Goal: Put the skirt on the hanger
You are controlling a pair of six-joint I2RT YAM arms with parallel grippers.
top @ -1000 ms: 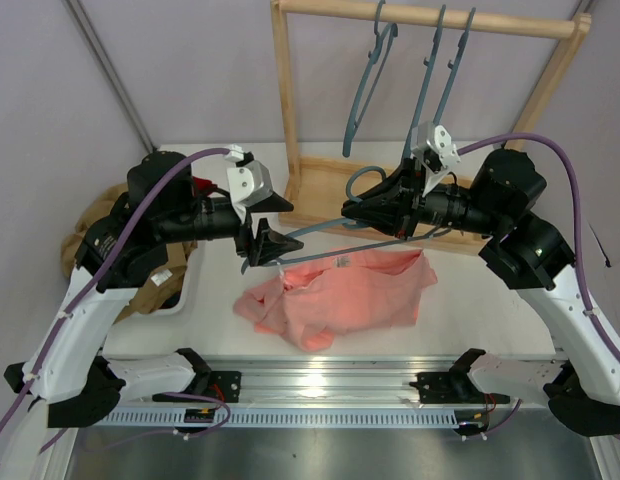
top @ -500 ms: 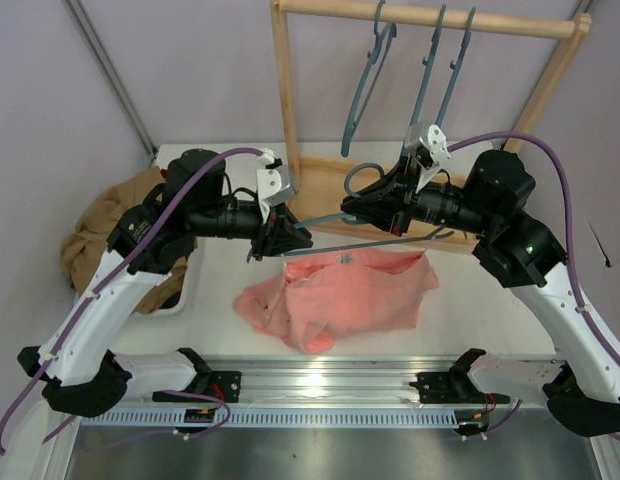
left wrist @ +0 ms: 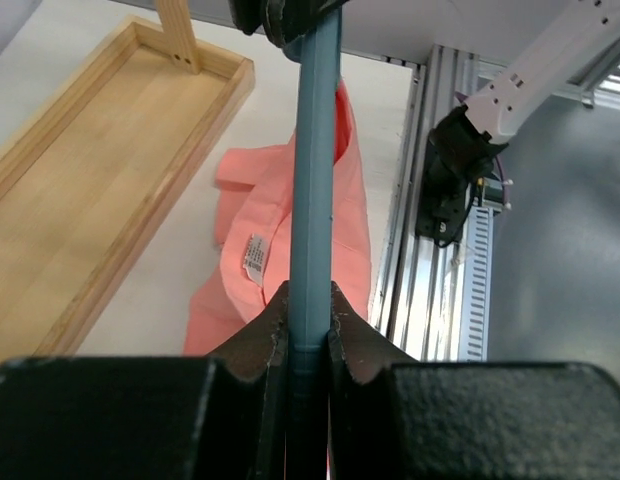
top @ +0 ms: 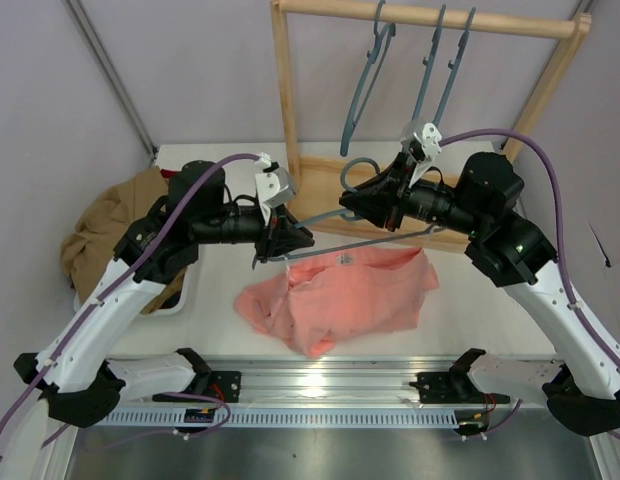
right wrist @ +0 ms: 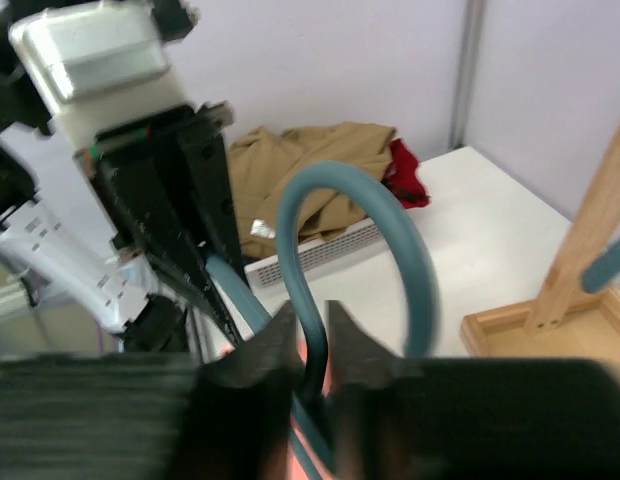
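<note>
Two hands shared one hanger (left wrist: pixel 315 170), held in the air over the tabletop (top: pixel 490 300). The left hand (top: pixel 285 240) was pressed together on one slim teal arm of it, the bar pinched tight between the fingers, as the left wrist view showed. The right hand (top: pixel 355 205) pinched the neck just below the hook, which curled up above its fingers in the right wrist view. Holding it at two points probably kept the frame steady, with one hand ready to let go.

The skirt (top: pixel 340 295) hung from the hanger by its thin loops, which were already threaded on the hanger's ends. Three other hangers (top: pixel 365 90) hung on the wooden rack (top: pixel 285 100) at the far side. A tan garment (top: pixel 100 225) was heaped at the left, and a dark red one (right wrist: pixel 405 170) lay beside it.

A small white label (left wrist: pixel 254 250) showed on the far edge of the skirt; its print was too small to read. No other writing or brand could be made out.
</note>
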